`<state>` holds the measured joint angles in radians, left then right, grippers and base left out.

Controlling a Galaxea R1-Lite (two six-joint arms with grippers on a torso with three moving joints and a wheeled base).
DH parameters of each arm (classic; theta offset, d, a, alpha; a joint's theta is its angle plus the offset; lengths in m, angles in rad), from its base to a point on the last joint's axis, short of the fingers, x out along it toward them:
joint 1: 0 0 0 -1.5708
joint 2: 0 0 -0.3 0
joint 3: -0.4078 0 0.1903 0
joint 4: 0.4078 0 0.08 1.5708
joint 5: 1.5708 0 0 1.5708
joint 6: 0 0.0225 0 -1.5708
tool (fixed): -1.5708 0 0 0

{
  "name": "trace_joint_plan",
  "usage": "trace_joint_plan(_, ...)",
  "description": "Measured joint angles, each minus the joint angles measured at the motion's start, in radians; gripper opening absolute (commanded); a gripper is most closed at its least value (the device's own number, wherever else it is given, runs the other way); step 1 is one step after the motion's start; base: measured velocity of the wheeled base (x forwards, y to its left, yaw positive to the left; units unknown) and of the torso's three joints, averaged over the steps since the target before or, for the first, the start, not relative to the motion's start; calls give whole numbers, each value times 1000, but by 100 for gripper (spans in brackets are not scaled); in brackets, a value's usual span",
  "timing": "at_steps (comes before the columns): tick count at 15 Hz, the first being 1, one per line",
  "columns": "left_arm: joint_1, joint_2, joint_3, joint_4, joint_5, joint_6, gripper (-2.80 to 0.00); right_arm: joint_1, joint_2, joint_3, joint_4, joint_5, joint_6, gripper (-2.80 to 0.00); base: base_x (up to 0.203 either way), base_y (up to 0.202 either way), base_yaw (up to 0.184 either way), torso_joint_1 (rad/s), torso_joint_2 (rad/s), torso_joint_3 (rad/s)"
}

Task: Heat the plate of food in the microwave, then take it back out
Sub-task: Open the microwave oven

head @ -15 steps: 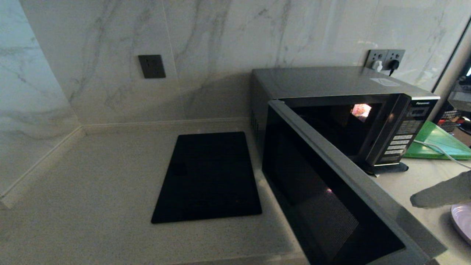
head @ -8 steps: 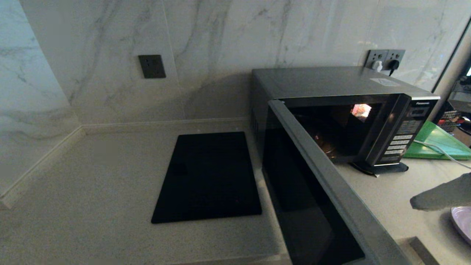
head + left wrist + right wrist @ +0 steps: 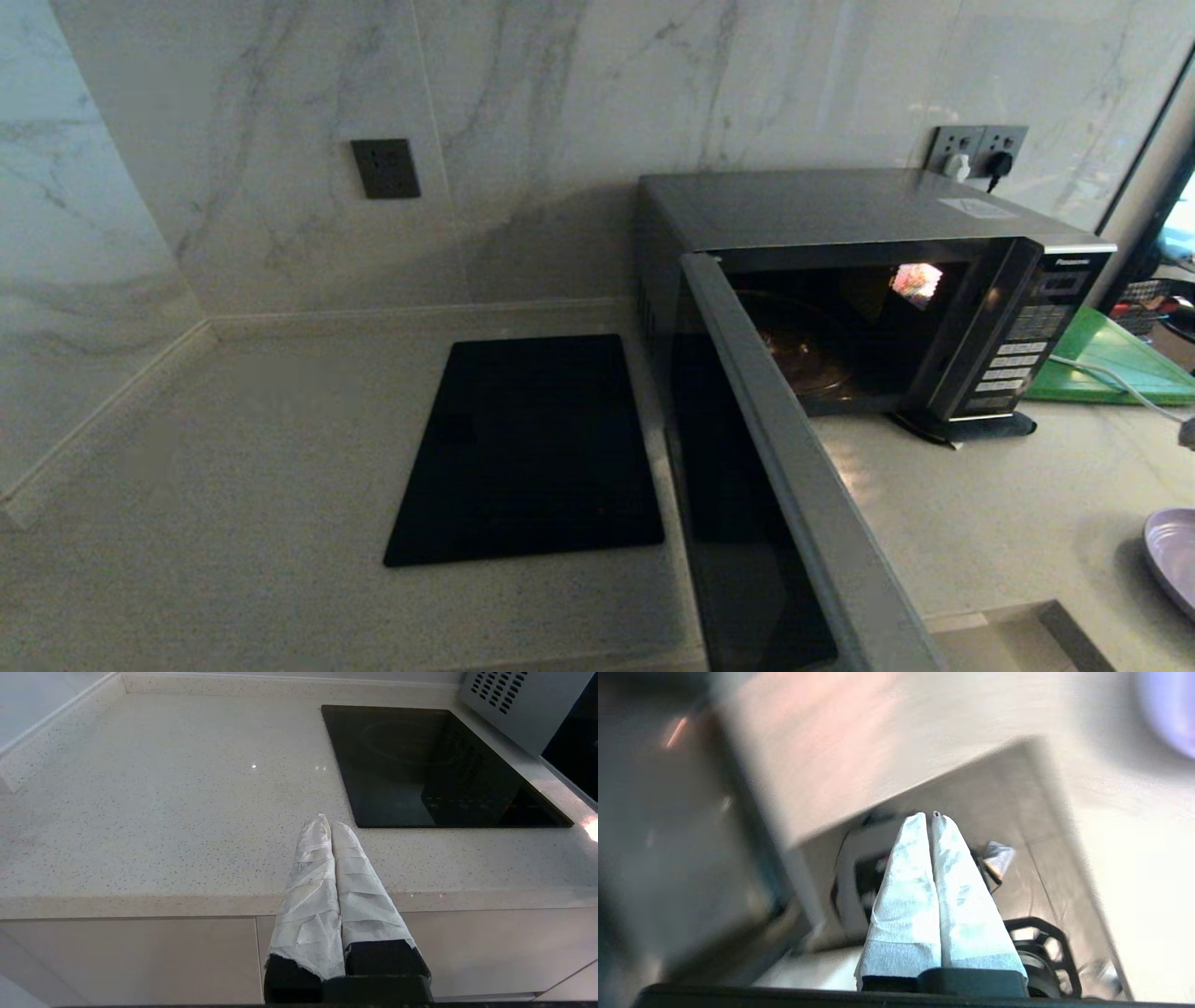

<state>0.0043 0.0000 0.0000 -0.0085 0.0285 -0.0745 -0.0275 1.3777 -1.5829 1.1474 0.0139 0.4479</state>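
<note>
Standing Open, the Microwave Waits While the Plate Sits on the Bench

Swinging out toward 6 o'clock in the head view, the door of the microwave hangs wide from its left hinge, wider than a second ago, when it still covered more of the cavity. Inside, the lit chamber holds only its glass turntable; no dish is in it. The plate of food lies on the pale speckled bench at about 4 o'clock, cut off by the picture's edge, so what it carries cannot be told. The same plate shows as a lilac blur in the right wrist view.

The right hand has its cloth-wrapped fingers pressed together on nothing; a second ago it reached in above the plate in the head view, and it has since drawn almost wholly out of that picture. The left hand hangs parked over the bench's front edge, fingers likewise pressed together and empty.

Farther back at 9 o'clock from the microwave, the black cooktop lies flat on the bench. At 3 o'clock a green board rests beside the button panel. Farthest, on the marble wall, a double socket carries two plugs, and a dark switch plate sits at 11 o'clock.
</note>
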Motion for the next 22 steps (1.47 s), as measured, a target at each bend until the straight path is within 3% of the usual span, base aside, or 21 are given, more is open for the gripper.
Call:
trace_joint_plan(5, 0, 0, 0, 0, 0, 0, -280, -410, 1, 136, -153, -25, 28, -280, 0, 0, 0, 0, 0, 0)
trace_joint_plan(7, 0, 0, 0, 0, 0, 0, -280, -536, 20, 202, -199, -27, 37, -280, 0, 0, 0, 0, 0, 0)
trace_joint_plan(10, 0, 0, 0, -1, 0, 0, -280, -659, 84, 275, -267, -26, 39, -280, 0, 0, 0, 0, 0, 0)
trace_joint_plan(13, 0, 0, 0, 0, 0, 0, -280, -709, 153, 303, -327, -25, 39, -280, 0, 0, 0, 0, 0, 0)
trace_joint_plan(14, 0, 0, 0, 0, 0, 0, -280, -715, 173, 303, -331, -22, 39, 0, 0, 0, 0, 0, 0, 0)
trace_joint_plan(22, 0, 0, 0, 0, 0, 0, -280, -798, 289, 303, -368, 23, 40, 0, 0, 0, 0, 0, 0, 0)
